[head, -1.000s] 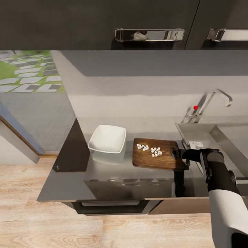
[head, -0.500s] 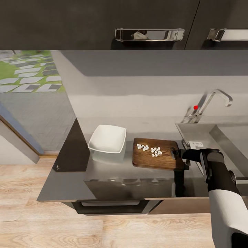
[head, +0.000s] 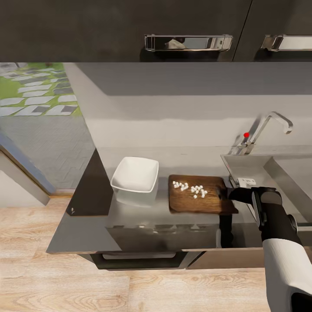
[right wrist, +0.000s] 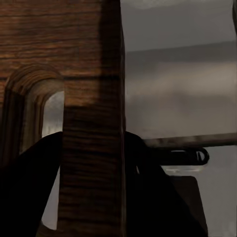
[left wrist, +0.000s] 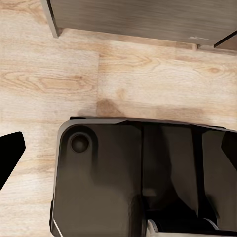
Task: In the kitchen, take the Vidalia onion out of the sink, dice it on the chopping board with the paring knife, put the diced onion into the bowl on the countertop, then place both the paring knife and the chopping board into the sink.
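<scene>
Since a second ago: chopping board [head: 201, 195] has shifted slightly right and tipped, its right end now raised off the bench [head: 130, 216]; diced onion [head: 190, 188] still on it, pieces slid a little.

Right hand [head: 222, 192] pinching the board's right end at the handle cut-out; the right wrist view shows a dark finger on each face of the wood [right wrist: 89, 148]. Left hand: state cannot be told; the left wrist view looks down at wooden floor [left wrist: 49, 74].

Bowl [head: 135, 174] sits just left of the board, empty. Board's long axis runs left–right, so its free left end points at the bowl. Judgement: the dice go in by tipping the held end higher toward the bowl; pieces could spill over the near edge.

Sink [head: 277, 173] lies right of the hand.
</scene>
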Controlling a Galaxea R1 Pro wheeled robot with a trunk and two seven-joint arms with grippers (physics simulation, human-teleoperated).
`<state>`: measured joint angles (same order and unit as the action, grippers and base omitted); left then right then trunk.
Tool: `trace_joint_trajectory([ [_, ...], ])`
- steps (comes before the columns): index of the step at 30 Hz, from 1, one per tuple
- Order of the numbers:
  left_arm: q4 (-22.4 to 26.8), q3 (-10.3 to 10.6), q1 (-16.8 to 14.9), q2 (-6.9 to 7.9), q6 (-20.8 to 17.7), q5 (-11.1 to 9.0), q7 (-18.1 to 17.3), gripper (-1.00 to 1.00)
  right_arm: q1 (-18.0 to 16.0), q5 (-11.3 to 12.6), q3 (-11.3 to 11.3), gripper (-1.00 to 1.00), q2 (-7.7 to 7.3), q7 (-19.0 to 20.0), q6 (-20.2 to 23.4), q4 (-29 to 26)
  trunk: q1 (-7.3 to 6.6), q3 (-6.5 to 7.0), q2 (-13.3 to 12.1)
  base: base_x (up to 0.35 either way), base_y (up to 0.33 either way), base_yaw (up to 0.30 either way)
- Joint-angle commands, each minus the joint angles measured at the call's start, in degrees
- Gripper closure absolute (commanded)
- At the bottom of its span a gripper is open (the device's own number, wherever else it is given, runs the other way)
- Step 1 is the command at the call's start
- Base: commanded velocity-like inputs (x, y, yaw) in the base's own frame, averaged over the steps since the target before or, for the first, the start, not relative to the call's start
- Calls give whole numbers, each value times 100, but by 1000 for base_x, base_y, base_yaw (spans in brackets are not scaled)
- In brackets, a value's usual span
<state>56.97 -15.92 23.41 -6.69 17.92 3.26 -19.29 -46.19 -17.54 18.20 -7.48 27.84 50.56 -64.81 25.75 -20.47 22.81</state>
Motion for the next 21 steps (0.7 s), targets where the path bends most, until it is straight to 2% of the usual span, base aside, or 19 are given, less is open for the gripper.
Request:
trace_joint_trajectory([
  [1,7,-26,-1,-8,12,34,-35,-100,-5,-57,8,100,0,46,15,-5,3,-9,10,0,0,0],
  [8,7,-26,-3,-8,15,34,-34,-100,-5,-57,15,100,0,46,15,-5,3,-4,10,0,0,0],
  [21,-39,-26,-3,-8,12,34,-34,-100,-6,-57,16,100,0,46,15,-5,3,105,10,0,0,0],
])
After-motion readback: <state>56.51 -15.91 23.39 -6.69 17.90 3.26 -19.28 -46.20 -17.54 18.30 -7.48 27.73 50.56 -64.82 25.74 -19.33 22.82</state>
